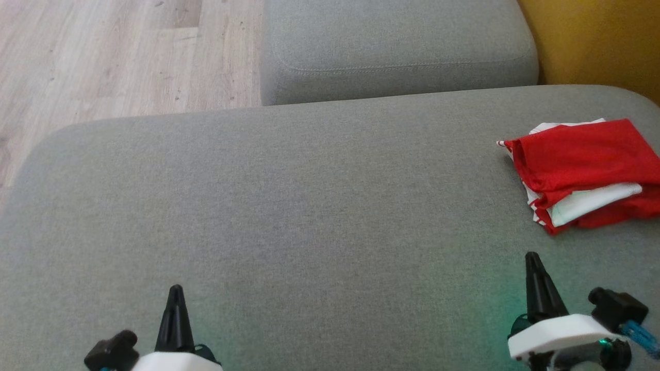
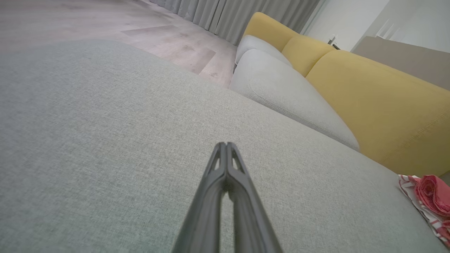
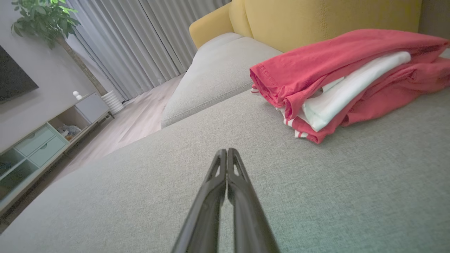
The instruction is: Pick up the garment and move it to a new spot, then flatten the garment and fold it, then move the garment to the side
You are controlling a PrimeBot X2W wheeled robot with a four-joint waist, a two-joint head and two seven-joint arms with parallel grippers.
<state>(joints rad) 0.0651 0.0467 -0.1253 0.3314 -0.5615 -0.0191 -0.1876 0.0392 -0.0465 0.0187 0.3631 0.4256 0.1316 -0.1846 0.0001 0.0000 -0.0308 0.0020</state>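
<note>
On the far left is the wood floor (image 1: pixel 103 56). In the right wrist view, one leafy plant (image 3: pixel 45 17), one low cabinet (image 3: pixel 42 140) and long grey curtains (image 3: pixel 140 45) stand over on that side of the room.

There are two tools. The left tool (image 1: pixel 176 294) is at the bottom left, over the big grey sofa seat (image 1: pixel 309 206). Its two dark fingers are pressed tight together, and it has hold of nothing. I cannot tell if the tips touch the seat.

There are two grey seats. The big one runs almost all the way across the head view. The small grey seat (image 1: pixel 397 46) sits behind it, just touching its far edge. To the right of the small seat is the yellow sofa back (image 1: pixel 593 41).

The right tool (image 1: pixel 532 257) is at the bottom right, also over the big seat. Its two fingers are squeezed together too, with nothing in them.

There is one red garment (image 1: pixel 582 159). It has white parts and some red and white stripes at the edge. It lies folded in a small pile on the right end of the big seat, close to the yellow back. It is near the right tool but apart from it, and well apart from the left tool. Bare grey seat lies between the right tool and the pile.
</note>
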